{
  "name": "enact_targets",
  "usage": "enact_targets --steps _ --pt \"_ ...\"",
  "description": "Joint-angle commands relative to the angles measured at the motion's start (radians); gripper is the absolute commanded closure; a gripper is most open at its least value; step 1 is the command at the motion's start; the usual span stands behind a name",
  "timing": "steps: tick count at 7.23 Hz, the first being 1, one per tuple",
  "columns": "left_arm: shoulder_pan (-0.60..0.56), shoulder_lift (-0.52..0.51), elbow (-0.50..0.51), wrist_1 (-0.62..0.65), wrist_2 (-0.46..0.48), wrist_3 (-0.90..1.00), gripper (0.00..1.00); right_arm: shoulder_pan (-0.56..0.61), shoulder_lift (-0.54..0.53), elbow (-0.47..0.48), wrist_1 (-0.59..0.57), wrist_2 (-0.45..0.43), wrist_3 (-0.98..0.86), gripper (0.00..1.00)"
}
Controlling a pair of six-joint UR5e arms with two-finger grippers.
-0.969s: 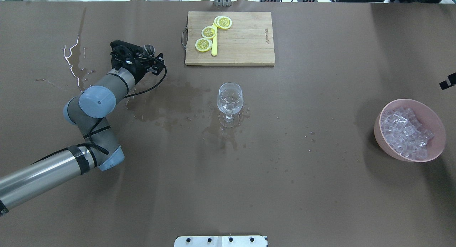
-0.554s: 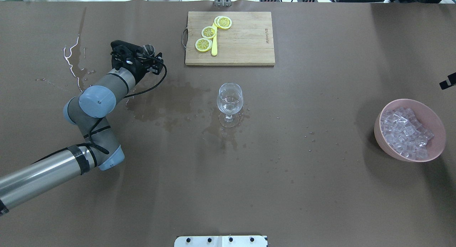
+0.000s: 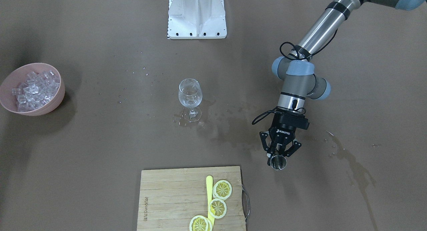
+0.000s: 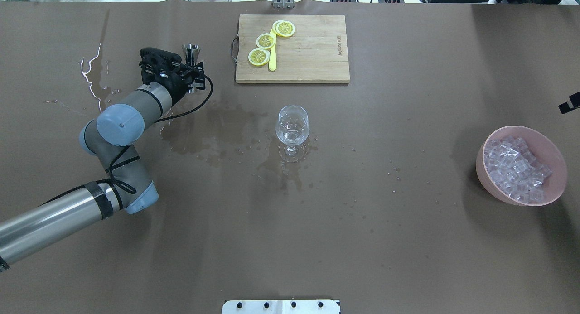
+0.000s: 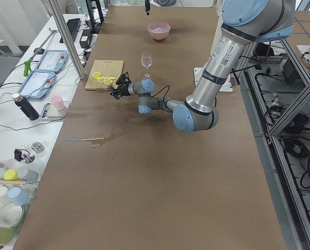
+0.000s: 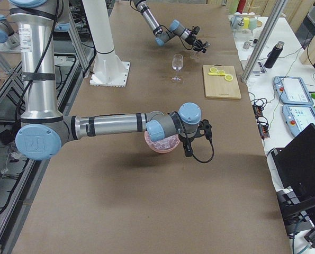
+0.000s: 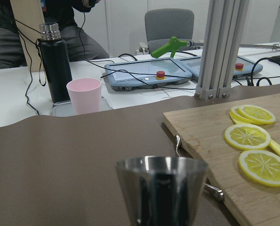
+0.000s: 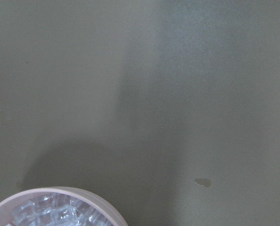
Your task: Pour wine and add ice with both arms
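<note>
Left claw (image 3: 277,158) clamped on upright jigger (image 4: 191,52), 9 o'clock of cutting board (image 4: 308,51). Right claw (image 6: 189,147) grip: open, empty.

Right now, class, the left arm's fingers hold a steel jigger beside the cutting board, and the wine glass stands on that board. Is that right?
Not quite. The wine glass stands on the bare table, apart from the cutting board, as the overhead exterior view shows. The rest holds: the left arm's fingers hold the steel jigger beside the board.
</note>
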Motion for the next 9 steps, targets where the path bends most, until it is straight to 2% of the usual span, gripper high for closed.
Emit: enact_targets --steps 1,3,5,7,9 --pt "-0.002 -0.001 -0.022 -0.005 -0.002 -0.020 1.00 0.000 0.000 -0.003 0.000 0.000 0.000 0.00" --pt "0.000 0.004 -0.050 -0.144 0.007 -0.080 1.00 0.000 0.000 -0.001 0.000 -0.001 0.000 0.00" --pt "-0.001 0.004 -0.120 -0.163 0.007 -0.066 1.00 0.000 0.002 0.004 0.002 -0.001 0.000 0.00" --pt "0.008 0.008 -0.150 -0.164 0.001 0.120 1.00 0.000 0.003 0.004 0.000 -0.001 0.002 0.00" --pt "0.012 0.016 -0.180 -0.158 0.010 0.165 1.00 0.000 0.003 0.002 -0.002 0.000 0.005 0.00"
